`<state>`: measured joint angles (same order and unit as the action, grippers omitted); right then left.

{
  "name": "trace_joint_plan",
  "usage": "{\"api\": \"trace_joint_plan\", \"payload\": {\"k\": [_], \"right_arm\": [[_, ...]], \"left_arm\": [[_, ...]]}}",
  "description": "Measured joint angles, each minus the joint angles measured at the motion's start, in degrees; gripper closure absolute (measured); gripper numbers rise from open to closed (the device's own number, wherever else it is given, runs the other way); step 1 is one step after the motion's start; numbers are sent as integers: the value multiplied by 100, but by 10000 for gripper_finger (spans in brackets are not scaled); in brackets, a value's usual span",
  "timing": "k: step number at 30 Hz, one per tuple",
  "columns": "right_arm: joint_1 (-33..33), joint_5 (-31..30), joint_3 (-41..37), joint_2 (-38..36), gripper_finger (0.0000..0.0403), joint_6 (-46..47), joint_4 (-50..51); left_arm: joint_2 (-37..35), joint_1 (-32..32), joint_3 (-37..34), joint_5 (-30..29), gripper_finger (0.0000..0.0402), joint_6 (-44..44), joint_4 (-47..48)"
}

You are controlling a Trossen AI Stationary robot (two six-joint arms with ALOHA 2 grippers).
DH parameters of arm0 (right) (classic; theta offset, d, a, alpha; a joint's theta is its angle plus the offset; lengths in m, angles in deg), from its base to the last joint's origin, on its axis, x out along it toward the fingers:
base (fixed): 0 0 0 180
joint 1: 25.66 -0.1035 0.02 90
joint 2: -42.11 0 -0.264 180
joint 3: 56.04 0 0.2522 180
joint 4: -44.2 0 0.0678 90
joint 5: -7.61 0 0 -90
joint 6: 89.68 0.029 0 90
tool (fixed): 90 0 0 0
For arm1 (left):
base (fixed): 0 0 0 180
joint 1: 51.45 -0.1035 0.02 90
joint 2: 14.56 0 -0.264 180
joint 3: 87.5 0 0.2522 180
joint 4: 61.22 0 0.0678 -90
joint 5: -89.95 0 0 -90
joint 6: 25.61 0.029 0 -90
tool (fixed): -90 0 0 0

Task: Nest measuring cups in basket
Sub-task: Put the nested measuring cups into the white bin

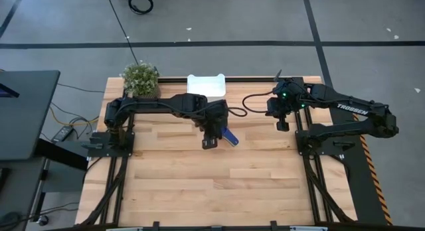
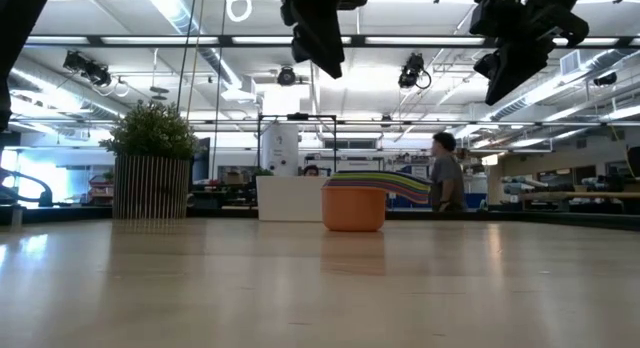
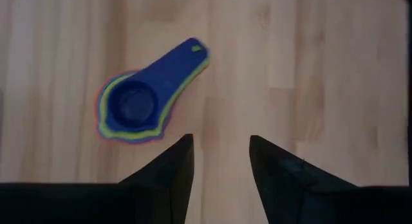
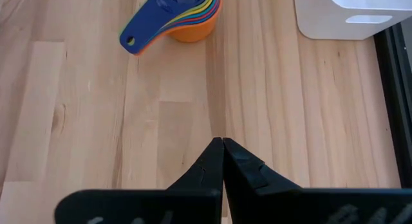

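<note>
The measuring cups (image 3: 138, 102) stand nested in one stack on the table, a blue one on top and the orange one (image 2: 353, 208) at the bottom, handles fanned to one side. My left gripper (image 3: 221, 153) hangs open above the table just beside the stack (image 1: 229, 136), with nothing between its fingers. The white basket (image 1: 206, 85) sits at the table's far edge, behind the stack. My right gripper (image 4: 223, 143) is shut and hovers over the table's right side (image 1: 283, 126), away from the cups (image 4: 177, 18).
A potted green plant (image 1: 140, 79) stands at the far left corner, beside the basket (image 4: 347, 15). Bare wooden tabletop (image 1: 212, 184) stretches toward the near edge. In the low view a person (image 2: 445, 173) shows in the room behind the table.
</note>
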<state>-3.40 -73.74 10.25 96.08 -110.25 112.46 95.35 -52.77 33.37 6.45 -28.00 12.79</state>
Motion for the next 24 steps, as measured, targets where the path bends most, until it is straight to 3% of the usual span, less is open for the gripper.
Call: {"api": "trace_joint_plan", "payload": {"k": [6,14,24], "right_arm": [[0,0,0,0,391,0,0],[0,2,0,0,391,0,-104],[0,2,-2,39,391,-1,-713]], "left_arm": [[5,174,0,122,244,561,-30],[360,216,0,109,244,593,-31],[435,234,2,138,244,-480,-148]]}}
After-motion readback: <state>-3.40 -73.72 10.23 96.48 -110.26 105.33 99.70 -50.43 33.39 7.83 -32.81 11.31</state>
